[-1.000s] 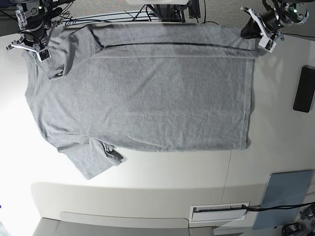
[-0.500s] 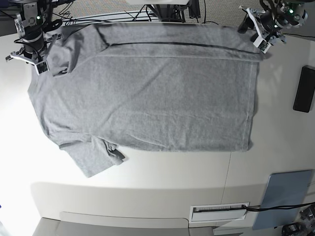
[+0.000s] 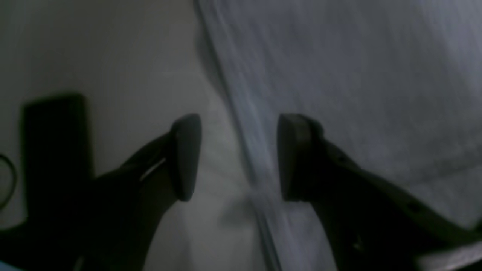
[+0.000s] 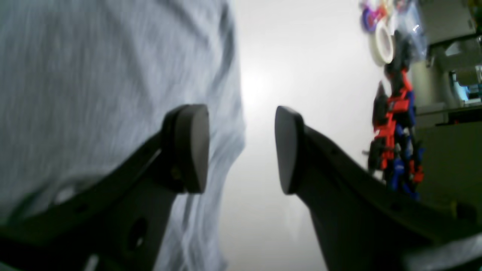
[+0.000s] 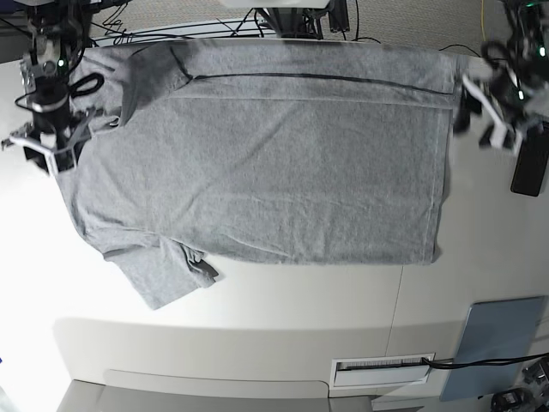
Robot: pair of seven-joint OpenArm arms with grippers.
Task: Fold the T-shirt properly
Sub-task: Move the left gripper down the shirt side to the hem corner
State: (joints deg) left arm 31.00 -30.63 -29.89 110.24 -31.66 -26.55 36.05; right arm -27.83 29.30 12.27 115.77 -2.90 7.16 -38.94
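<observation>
The heather-grey T-shirt (image 5: 257, 163) lies spread flat on the white table (image 5: 283, 300), plain side up, its far strip folded over along a dark crease. One sleeve (image 5: 163, 275) sticks out at the front left. My left gripper (image 5: 480, 110) hovers open at the hem's right edge; in the left wrist view the left gripper (image 3: 237, 158) straddles the hem of the T-shirt (image 3: 339, 75) and holds nothing. My right gripper (image 5: 47, 146) is open beside the collar end. In the right wrist view the right gripper (image 4: 241, 148) is empty over the edge of the T-shirt (image 4: 94, 75).
A black flat device (image 5: 532, 156) lies at the right edge, close to my left gripper, and shows as the black device (image 3: 56, 150). A grey-blue pad (image 5: 497, 343) and a white labelled box (image 5: 382, 371) sit front right. A red-blue toy robot (image 4: 395, 143) stands beyond the table.
Both grippers have opened and let go of the shirt's far corners. Both have moved toward the near side, and the folded strip now rests flat.
</observation>
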